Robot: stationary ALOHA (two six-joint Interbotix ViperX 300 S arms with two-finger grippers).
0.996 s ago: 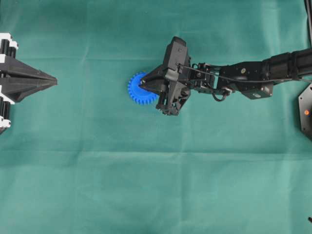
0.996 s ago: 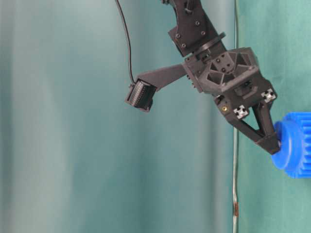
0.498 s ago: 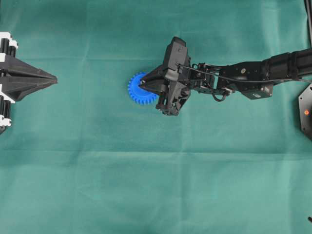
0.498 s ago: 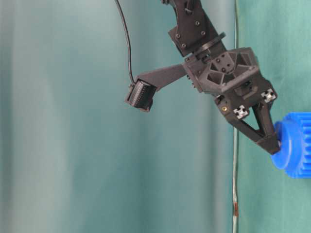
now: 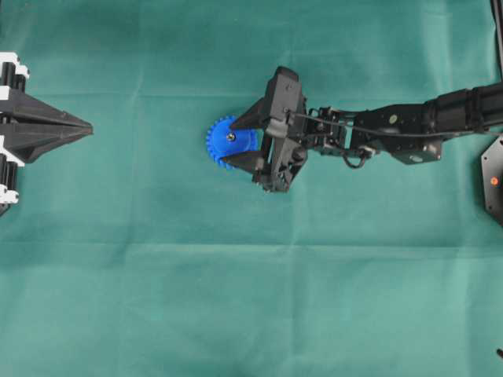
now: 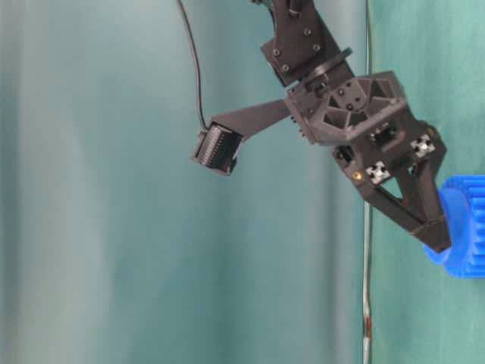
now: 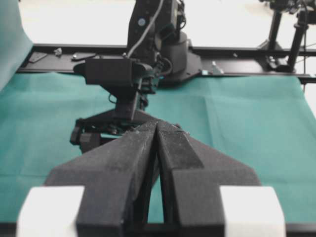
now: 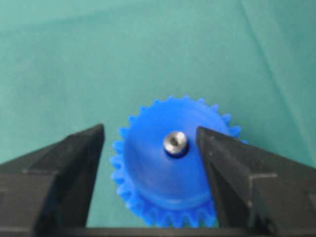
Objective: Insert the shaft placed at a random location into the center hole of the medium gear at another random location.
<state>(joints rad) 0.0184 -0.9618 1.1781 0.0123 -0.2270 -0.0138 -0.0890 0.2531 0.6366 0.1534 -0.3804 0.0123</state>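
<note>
From the right wrist we see the shaft (image 8: 175, 142) seated in the medium gear (image 8: 170, 170), right gripper (image 8: 150, 148) jaws wide either side, left gripper (image 7: 157, 129) jaws pressed together, overhead shows only a glint mid-frame.

green cloth (image 5: 236, 298) covers table; blue gear (image 5: 222, 144) flat on it, creases prob. just folds.

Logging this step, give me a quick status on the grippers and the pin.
Right gripper open, jaws either side of the blue plastic toothed gear. Left gripper shut, parked apart. Small silvery metal shaft seated in the gear's center hole. Nothing in the way.
</note>
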